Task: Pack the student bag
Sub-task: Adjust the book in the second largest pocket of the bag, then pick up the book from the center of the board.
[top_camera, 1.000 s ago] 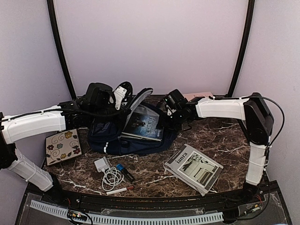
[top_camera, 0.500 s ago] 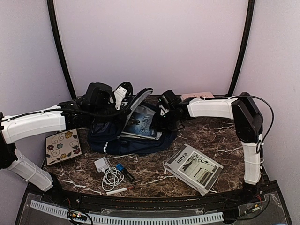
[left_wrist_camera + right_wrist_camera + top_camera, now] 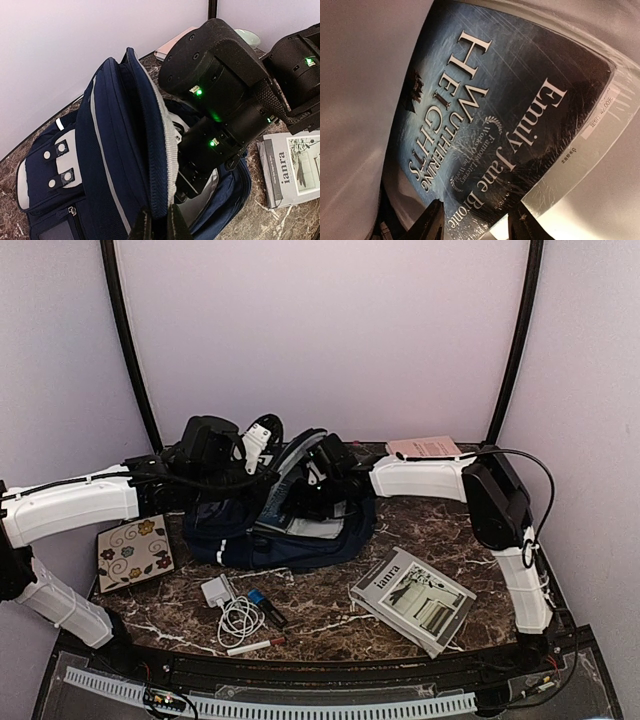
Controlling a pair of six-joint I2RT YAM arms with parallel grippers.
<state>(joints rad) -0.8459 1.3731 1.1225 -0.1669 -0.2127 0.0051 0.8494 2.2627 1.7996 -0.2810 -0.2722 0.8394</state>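
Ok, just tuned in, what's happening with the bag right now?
The left gripper is pinching the flap of the student bag, holding the main compartment open. The right gripper is down inside it, jaws apart at the edge of the Wuthering Heights book, which looks mostly in. The ianra magazine, floral card, charger cable and marker lie outside on the table.

light: soft, even | glare: book (image 3: 510, 125) wrap | edges: curved
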